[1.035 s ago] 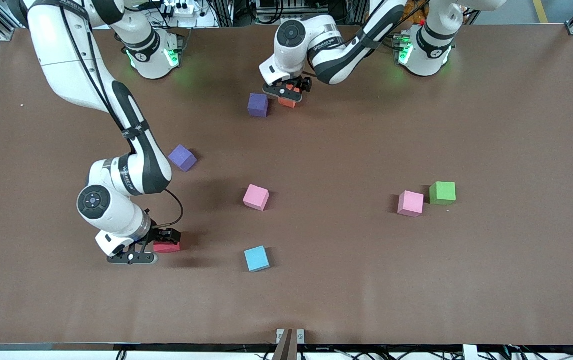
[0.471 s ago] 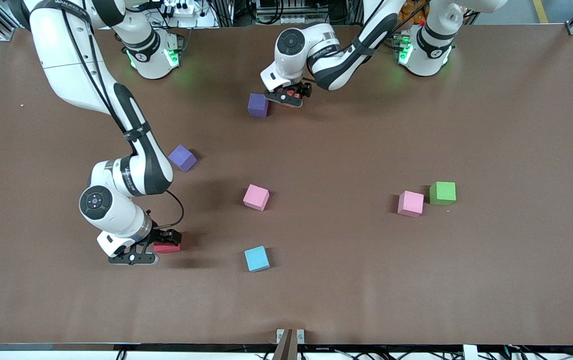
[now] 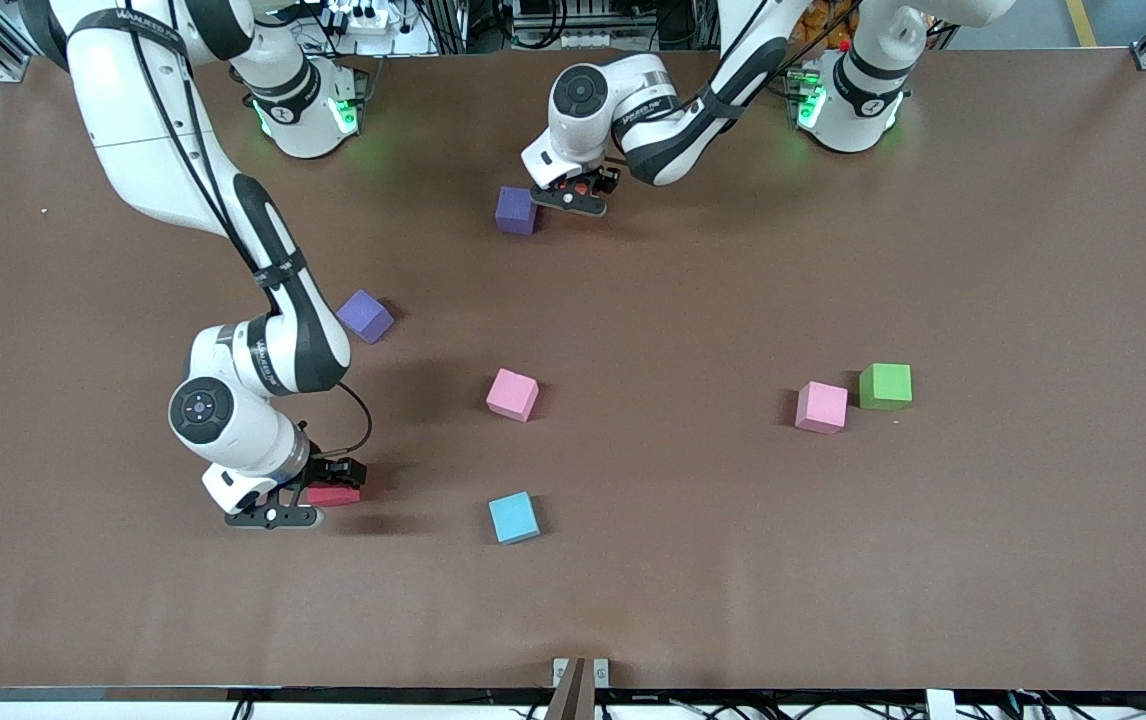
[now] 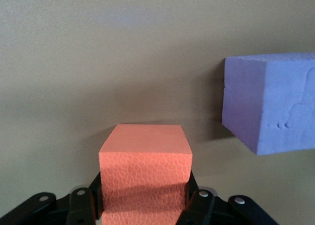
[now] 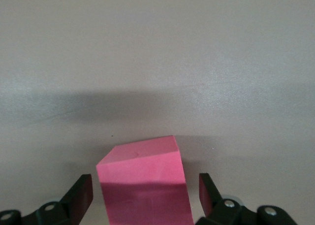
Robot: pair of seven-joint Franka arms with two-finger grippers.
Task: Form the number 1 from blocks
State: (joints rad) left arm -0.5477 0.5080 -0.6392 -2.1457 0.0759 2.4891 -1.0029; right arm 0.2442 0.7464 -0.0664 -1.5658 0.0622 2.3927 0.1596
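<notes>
Left wrist view: left end effector [image 4: 145,205] clamps orange block [image 4: 145,168]; right's spread fingers [image 5: 81,195] straddle red block [image 5: 143,183].

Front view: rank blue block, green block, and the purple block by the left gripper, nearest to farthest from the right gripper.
From the right gripper, low around the red block:
1. blue block, beside it, nearest the camera.
2. purple block, beside the left gripper, near the bases.
3. green block, toward the left arm's end.

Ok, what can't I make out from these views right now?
- Orange block: in the front view, almost all of it is hidden under the left gripper.
- Red block: in the front view, partly covered by the right gripper; in the right wrist view, cut off by the edge.
- Purple block beside the orange one: in the left wrist view, cut off by the edge.
</notes>
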